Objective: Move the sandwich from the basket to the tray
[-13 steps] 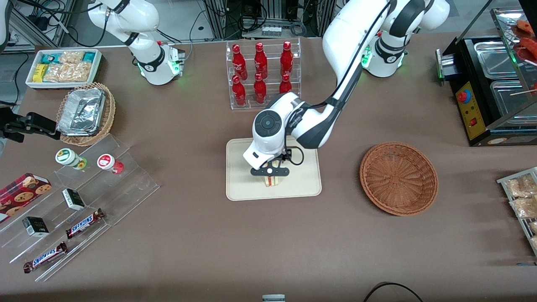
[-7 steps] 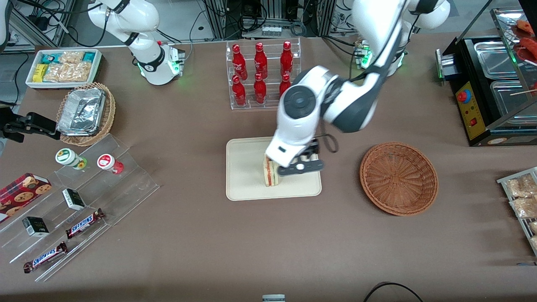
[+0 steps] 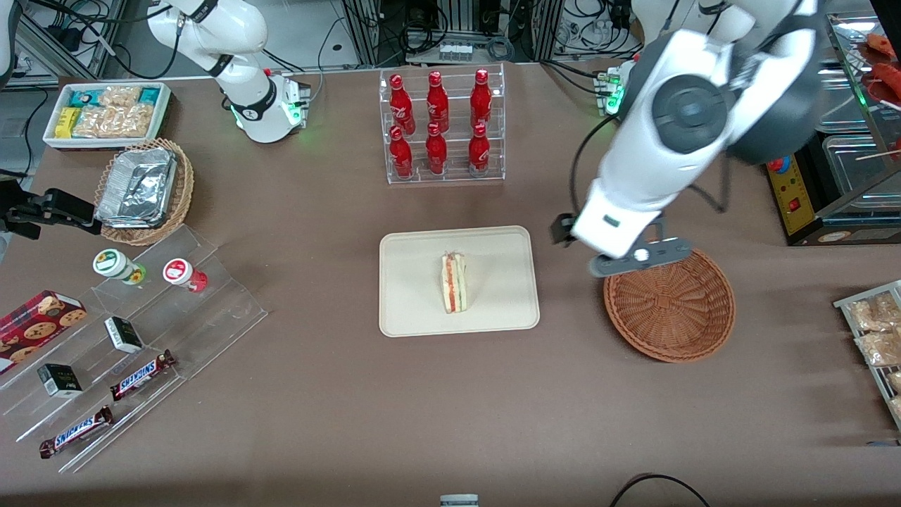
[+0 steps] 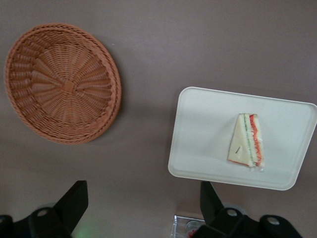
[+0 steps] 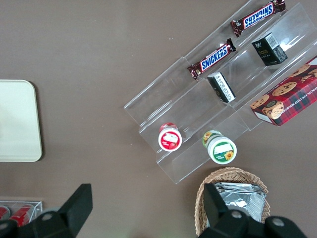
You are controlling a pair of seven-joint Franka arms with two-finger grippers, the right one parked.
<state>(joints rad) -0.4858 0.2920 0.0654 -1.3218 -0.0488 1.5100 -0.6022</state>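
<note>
The sandwich [image 3: 455, 283], a white wedge with red and green layers, lies in the middle of the cream tray [image 3: 408, 310]. It also shows in the left wrist view [image 4: 246, 140], on the tray [image 4: 198, 134]. The reddish-brown basket [image 3: 669, 303] stands empty beside the tray, toward the working arm's end; it also shows in the left wrist view [image 4: 62, 82]. My left gripper [image 3: 635, 259] hangs high above the table, over the basket's rim nearest the tray. It is open and empty [image 4: 141, 208].
A clear rack of red bottles [image 3: 440, 127] stands farther from the front camera than the tray. A black warmer box [image 3: 809, 162] and a rack of snack packets [image 3: 876, 338] are at the working arm's end. Acrylic steps with snacks [image 3: 141, 324] lie toward the parked arm's end.
My gripper has let go of the sandwich, which now lies on the tray. The gripper has risen and moved from the tray toward the basket.
</note>
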